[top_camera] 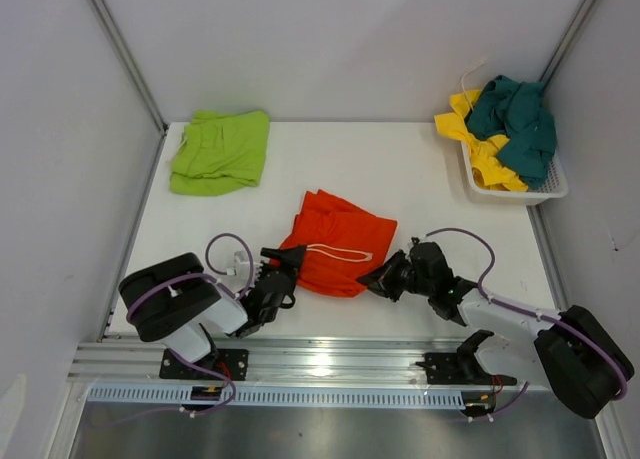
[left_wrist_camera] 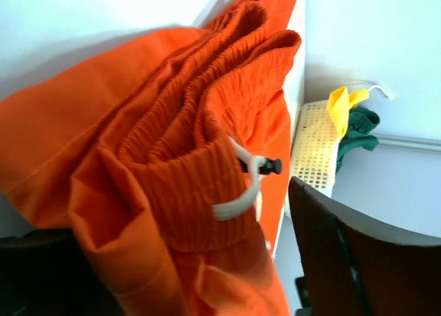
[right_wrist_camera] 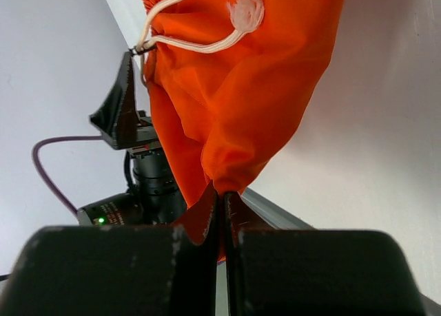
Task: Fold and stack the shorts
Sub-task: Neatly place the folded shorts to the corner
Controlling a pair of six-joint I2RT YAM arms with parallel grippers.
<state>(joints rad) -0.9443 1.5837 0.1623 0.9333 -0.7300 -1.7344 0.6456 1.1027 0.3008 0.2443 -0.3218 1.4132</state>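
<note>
A: As the table (top_camera: 400, 169) is read from the left, what is found?
B: At the back, green shorts (top_camera: 220, 151) are seen. The left gripper (top_camera: 285, 262) is spread wide around the orange shorts (top_camera: 335, 241) at the middle; their right corner is pinched by the right gripper (top_camera: 368, 280).

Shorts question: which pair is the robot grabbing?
The orange shorts, mid-table: the right end effector pinches their cloth. The lime green pair lies untouched far left; the yellow pair and the dark teal pair sit in the white basket.
</note>
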